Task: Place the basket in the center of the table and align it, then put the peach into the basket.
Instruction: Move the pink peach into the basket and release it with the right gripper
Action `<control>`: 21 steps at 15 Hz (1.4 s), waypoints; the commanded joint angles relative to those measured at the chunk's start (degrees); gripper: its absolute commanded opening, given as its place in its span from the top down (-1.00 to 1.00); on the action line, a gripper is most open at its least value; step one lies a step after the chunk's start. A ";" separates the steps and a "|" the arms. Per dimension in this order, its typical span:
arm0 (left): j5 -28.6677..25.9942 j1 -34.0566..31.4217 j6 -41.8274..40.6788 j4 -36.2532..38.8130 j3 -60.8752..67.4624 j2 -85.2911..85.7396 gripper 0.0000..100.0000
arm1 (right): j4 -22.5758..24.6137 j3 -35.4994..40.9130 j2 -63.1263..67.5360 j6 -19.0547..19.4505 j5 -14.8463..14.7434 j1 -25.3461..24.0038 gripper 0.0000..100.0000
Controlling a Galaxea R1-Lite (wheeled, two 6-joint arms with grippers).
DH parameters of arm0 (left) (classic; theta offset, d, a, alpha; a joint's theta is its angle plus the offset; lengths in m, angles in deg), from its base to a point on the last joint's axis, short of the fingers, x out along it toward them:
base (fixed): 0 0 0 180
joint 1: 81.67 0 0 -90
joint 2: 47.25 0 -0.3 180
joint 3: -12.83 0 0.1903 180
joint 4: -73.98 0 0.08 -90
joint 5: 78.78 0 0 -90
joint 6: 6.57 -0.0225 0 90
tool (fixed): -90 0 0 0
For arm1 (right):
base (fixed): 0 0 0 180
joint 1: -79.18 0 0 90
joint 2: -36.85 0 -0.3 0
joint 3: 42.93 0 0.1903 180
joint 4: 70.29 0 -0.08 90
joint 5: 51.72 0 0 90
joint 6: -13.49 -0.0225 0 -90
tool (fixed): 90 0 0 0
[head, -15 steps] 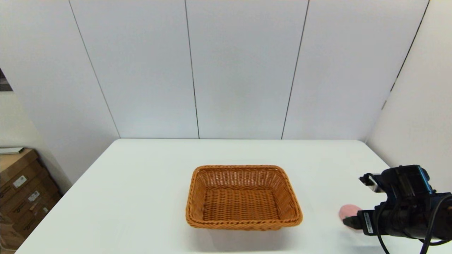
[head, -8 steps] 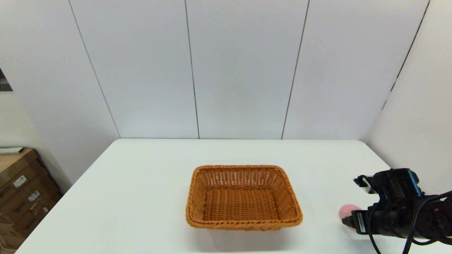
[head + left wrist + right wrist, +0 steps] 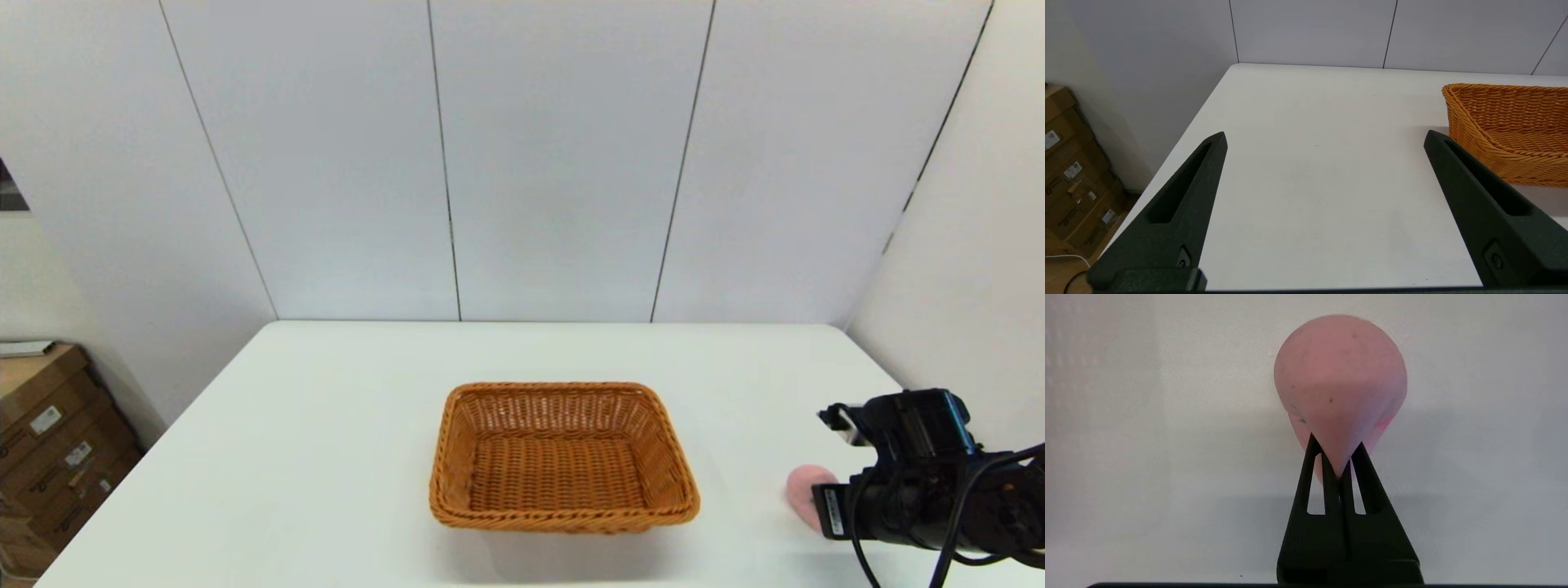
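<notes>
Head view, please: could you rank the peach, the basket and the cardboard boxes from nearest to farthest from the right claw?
1. Peach: pinched at the right claw, by the table's right edge.
2. Basket: mid-table, to the claw's left.
3. Cardboard boxes: on the floor beyond the table's left edge.

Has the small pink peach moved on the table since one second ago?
Hardly: the small pink toy peach stays right of the orange-brown woven wicker basket, now pinched by the right gripper.

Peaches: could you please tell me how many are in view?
1. The peach lies on the table, right of the basket, pinched at its narrow end by the right gripper.
</notes>
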 commanded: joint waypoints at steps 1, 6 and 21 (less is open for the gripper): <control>0.05 0.00 0.43 0.10 0.00 0.01 -1.00 | 4.51 1.39 -1.86 -1.92 0.08 -0.46 1.00; 0.05 0.00 0.52 0.10 0.00 0.01 -1.00 | 8.38 -5.12 -14.25 -6.75 -0.27 -8.72 1.00; 0.05 0.00 0.52 0.10 0.00 0.01 -1.00 | -4.45 -23.49 -0.45 -4.56 -3.61 -39.13 1.00</control>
